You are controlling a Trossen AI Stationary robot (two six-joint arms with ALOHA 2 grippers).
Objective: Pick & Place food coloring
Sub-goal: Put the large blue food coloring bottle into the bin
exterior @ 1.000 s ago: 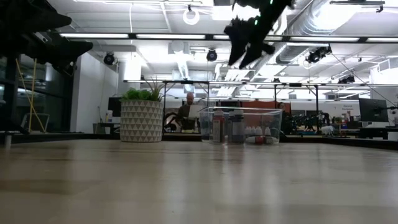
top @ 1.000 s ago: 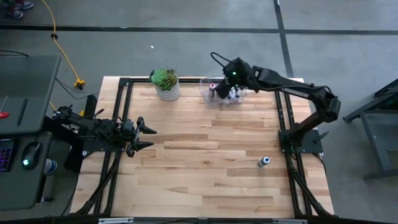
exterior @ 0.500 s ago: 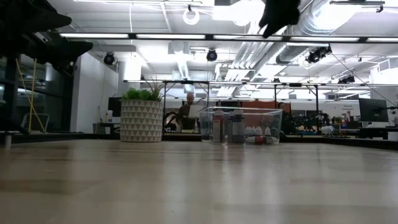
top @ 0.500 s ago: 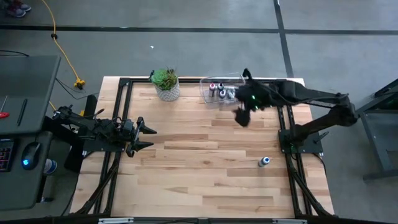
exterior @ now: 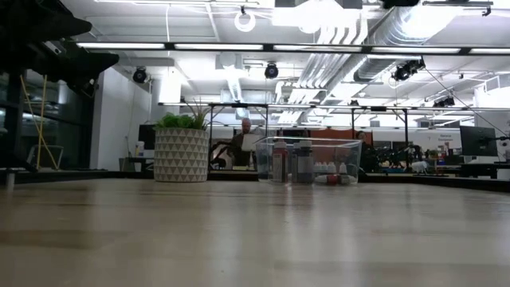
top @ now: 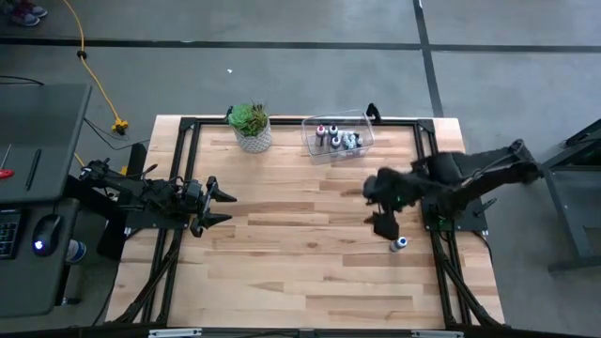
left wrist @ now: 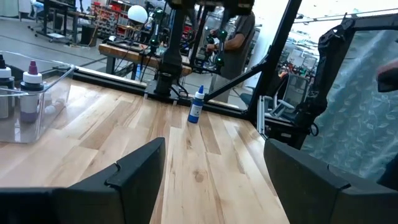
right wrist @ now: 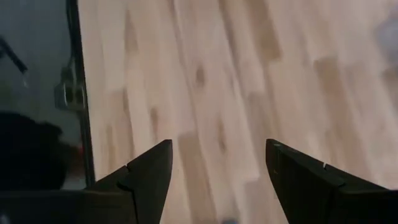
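Several food coloring bottles [top: 335, 139] stand inside the clear bin [top: 357, 145] at the table's far edge; the low view shows them through its wall [exterior: 307, 163]. One more small bottle with a blue top [top: 399, 244] stands upright on the wood near the right edge, also in the left wrist view [left wrist: 196, 106]. My right gripper [top: 374, 207] hangs open above the table, just beyond that lone bottle toward the far-left, with bare wood between its fingers [right wrist: 214, 180]. My left gripper [top: 225, 207] waits open at the table's left side.
A green potted plant [top: 251, 125] in a patterned pot stands at the far edge, left of the bin. Black frame rails [top: 427, 169] run along the table's sides. A person sits in the room beyond the table [exterior: 241, 139]. Bare wood spans the table's middle and near half.
My right gripper has swung from above the bin toward the table's near-right, ending close to the lone blue-topped bottle. It has risen out of the low view, turned about on the way, and stayed open. The bottles in the bin have kept still.
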